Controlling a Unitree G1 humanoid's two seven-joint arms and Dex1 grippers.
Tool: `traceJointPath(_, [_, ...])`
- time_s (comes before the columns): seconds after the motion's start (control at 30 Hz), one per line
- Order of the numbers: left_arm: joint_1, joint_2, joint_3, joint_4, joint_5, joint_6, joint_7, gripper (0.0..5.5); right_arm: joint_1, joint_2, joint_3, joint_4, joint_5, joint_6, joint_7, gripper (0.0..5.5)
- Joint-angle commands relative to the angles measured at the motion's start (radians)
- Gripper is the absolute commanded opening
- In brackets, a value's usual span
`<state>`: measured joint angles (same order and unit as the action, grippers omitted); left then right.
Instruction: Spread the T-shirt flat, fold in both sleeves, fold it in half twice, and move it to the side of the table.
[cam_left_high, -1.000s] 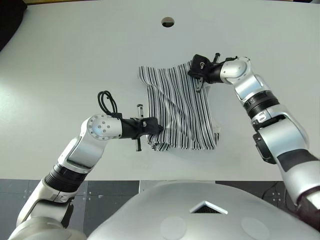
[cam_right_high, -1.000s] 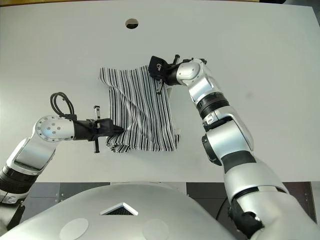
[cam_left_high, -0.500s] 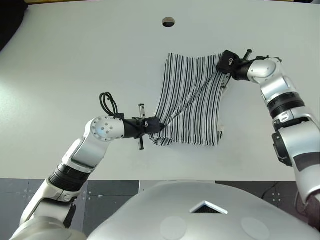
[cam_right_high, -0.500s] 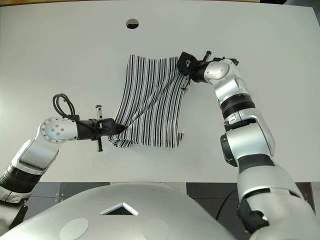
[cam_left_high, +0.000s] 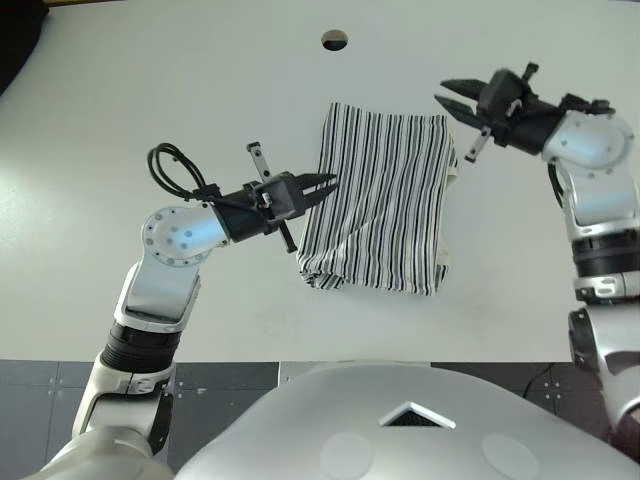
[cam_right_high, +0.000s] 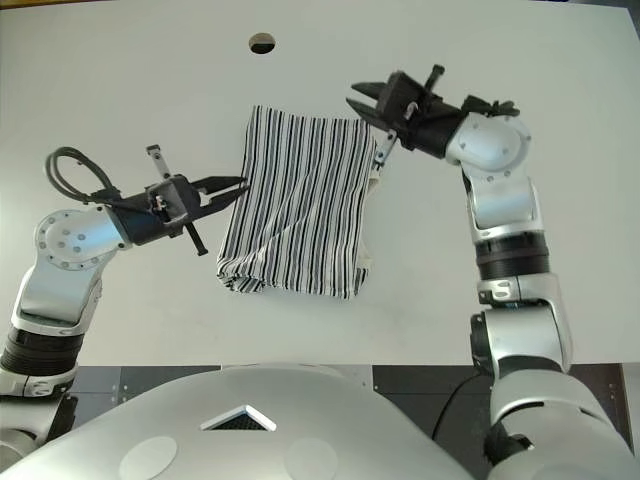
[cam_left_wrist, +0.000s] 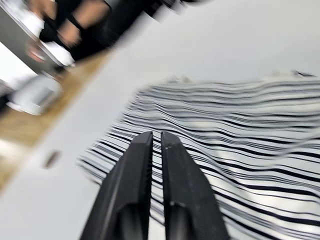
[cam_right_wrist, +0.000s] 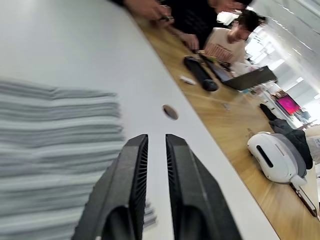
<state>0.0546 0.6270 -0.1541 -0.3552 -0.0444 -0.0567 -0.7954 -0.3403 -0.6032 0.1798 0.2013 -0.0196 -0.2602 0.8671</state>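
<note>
Jaws released, striped T-shirt (cam_left_high: 385, 195) folded rectangular

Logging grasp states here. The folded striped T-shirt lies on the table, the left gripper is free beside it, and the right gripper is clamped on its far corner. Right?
Not quite: the right gripper is open and off the T-shirt, near its far corner, as the left eye view shows. The rest holds.

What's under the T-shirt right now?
The T-shirt lies folded on the white table; its lower layers and the tabletop beneath are covered.
</note>
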Motion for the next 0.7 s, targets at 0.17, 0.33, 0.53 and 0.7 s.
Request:
traceJointPath(0.17, [0.187,0.281,0.028,0.272,0.426,-0.488,0.114,1.72,0.461,-0.366,0.006,-0.352,-0.351,-0.305,0.022,2.24])
traceJointPath(0.33, [0.155,0.295,-0.036,0.370,0.536,-0.578,0.146,2.37,0.468,-0.378,0.043,-0.365,-0.480,-0.396,-0.032,2.97])
traceJointPath(0.53, [0.090,0.271,-0.118,0.401,0.552,-0.630,0.149,2.37,0.431,-0.304,0.109,-0.346,-0.595,-0.494,-0.170,2.97])
traceJointPath(0.7, [0.065,0.256,-0.170,0.393,0.531,-0.639,0.130,2.37,0.404,-0.271,0.152,-0.333,-0.642,-0.549,-0.239,2.97])
